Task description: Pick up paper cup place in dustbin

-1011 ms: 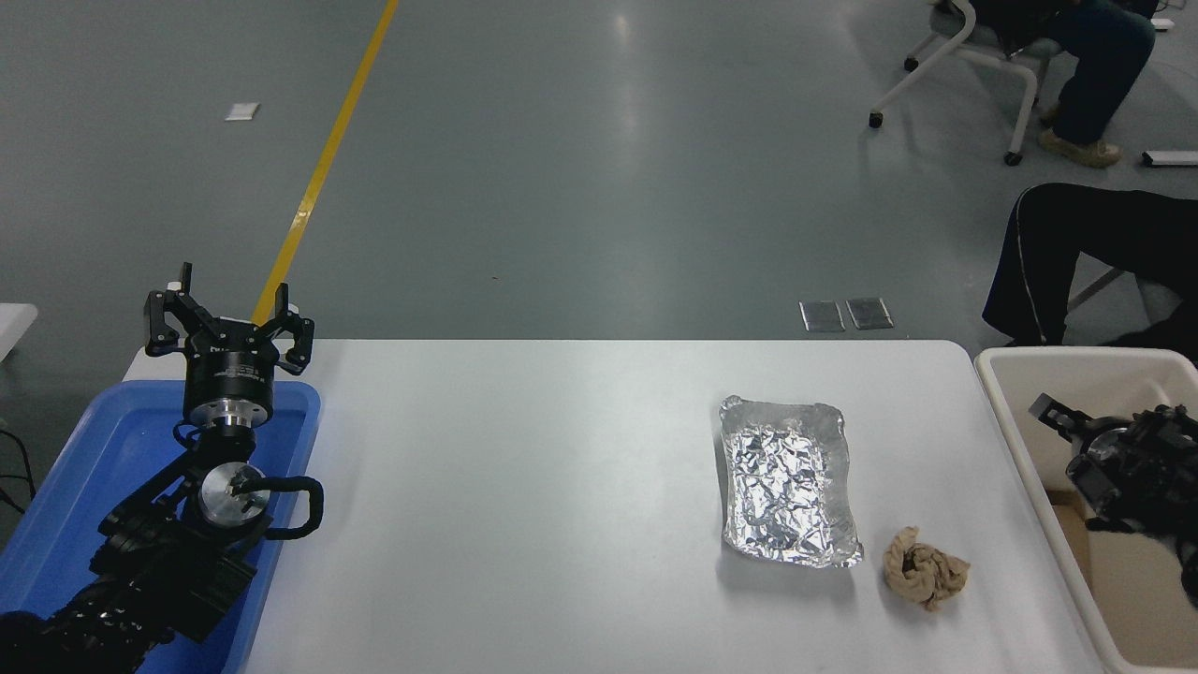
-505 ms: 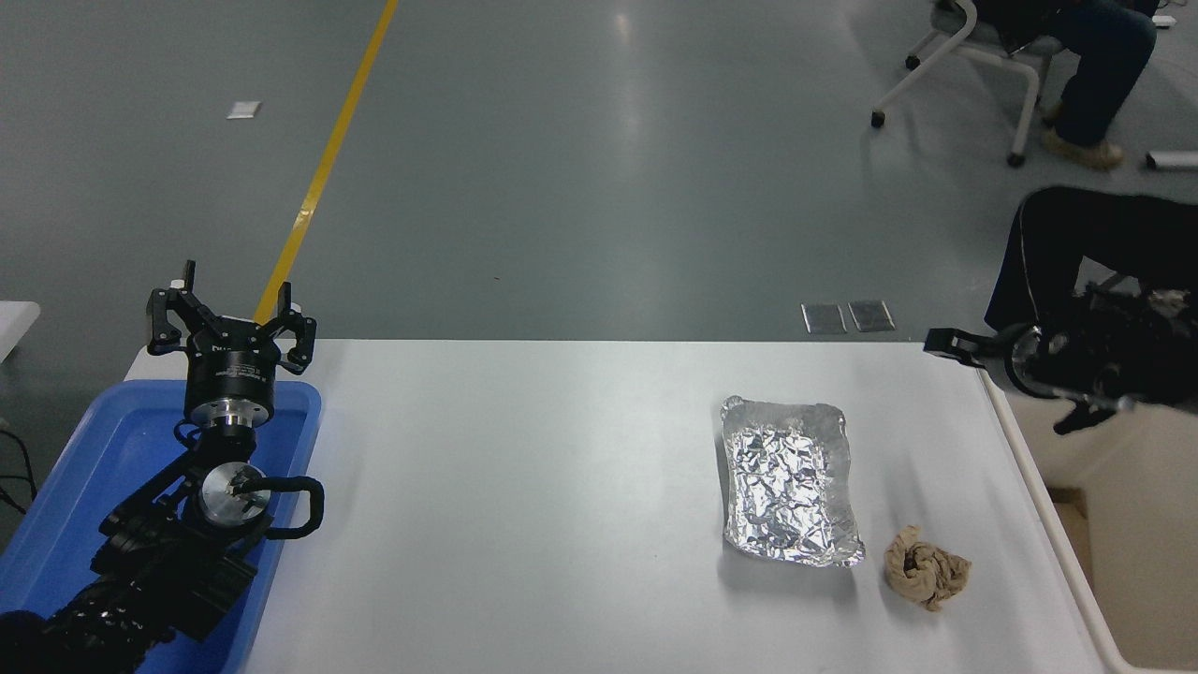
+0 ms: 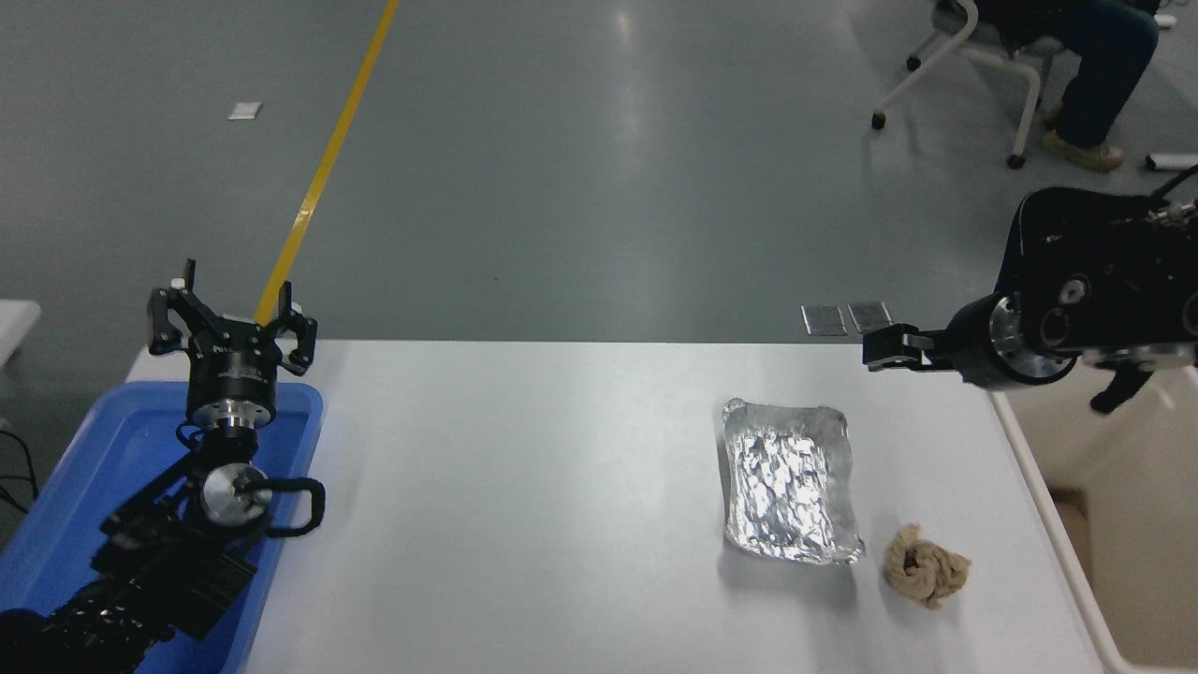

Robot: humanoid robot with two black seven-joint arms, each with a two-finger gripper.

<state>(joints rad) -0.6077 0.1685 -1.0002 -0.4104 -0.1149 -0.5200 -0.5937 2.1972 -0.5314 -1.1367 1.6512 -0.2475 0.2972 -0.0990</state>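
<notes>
The paper cup does not show anywhere in the head view. The dustbin (image 3: 1132,562) is the off-white bin at the table's right edge, cut off by the picture's right side. My right gripper (image 3: 882,347) hangs above the table's far right corner, just left of the dustbin. It points left and is seen edge-on, with nothing visible in it. My left gripper (image 3: 229,301) is parked at the lower left over the blue tray (image 3: 56,496), open and empty.
A crumpled foil tray (image 3: 788,482) lies on the white table (image 3: 524,505) right of centre, with a brown paper wad (image 3: 925,565) beside its near right corner. People sit on chairs beyond the table at the upper right.
My right arm has risen out of the dustbin and swung left, so its gripper now hangs over the table's far right corner. The left arm has not moved.
</notes>
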